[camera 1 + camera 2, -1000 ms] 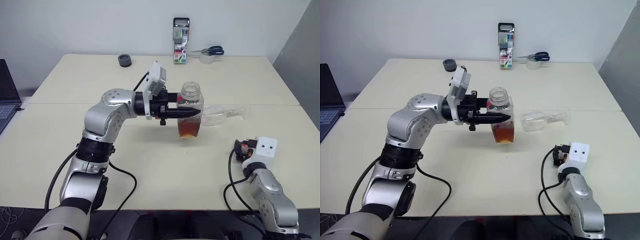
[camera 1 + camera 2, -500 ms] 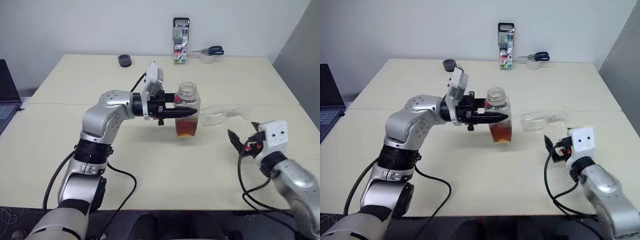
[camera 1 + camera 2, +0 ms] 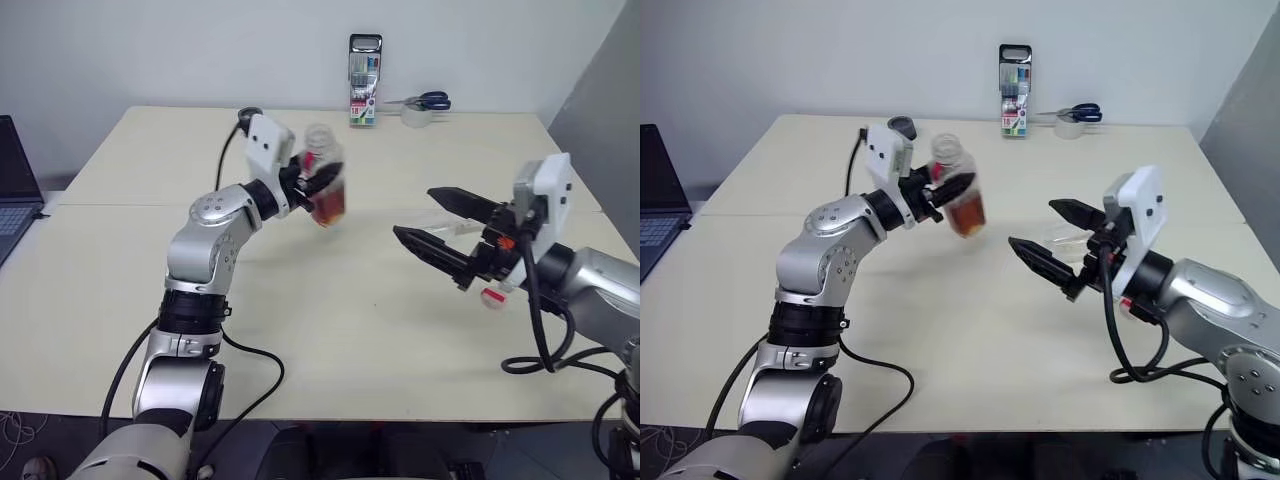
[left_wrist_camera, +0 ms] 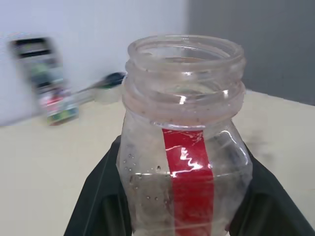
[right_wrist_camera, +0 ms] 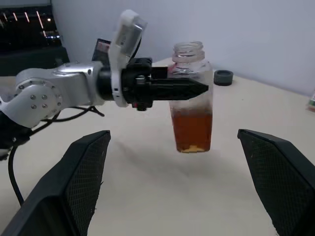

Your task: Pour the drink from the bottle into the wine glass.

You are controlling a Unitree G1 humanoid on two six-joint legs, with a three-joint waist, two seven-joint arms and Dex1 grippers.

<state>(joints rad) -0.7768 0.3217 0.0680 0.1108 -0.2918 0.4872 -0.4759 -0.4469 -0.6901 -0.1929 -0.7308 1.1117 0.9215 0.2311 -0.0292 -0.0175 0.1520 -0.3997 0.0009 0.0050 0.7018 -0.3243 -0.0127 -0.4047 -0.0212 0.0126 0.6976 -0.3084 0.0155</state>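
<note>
Left eye view has the left gripper (image 3: 318, 186) raised over the far half of the cream table (image 3: 330, 340), its black fingers clamped on either side of the bottle (image 3: 325, 187), which is lifted clear of the tabletop, uncapped and tilted slightly. The drink (image 3: 329, 205) fills roughly the lower part of the bottle; the left wrist view shows the open neck and the red strip label (image 4: 189, 179) facing the camera, with a finger pressed against each side. The right gripper (image 3: 432, 227) is held in the air over the right part of the table with its two fingers spread wide and nothing between them, pointing toward the bottle but well apart from it. Behind those fingers the wine glass (image 3: 452, 229) lies on its side on the table, mostly hidden by the gripper, so only part of its clear body can be made out. A small red-and-white cap (image 3: 492, 295) sits on the table just under the right wrist. Along the far edge stand a pack of markers (image 3: 364, 67), with scissors (image 3: 424, 101) resting on a roll of tape (image 3: 414, 116) to its right, and a dark round object (image 3: 902, 126) behind the left wrist. A laptop (image 3: 18, 185) sits beyond the table's left edge.
</note>
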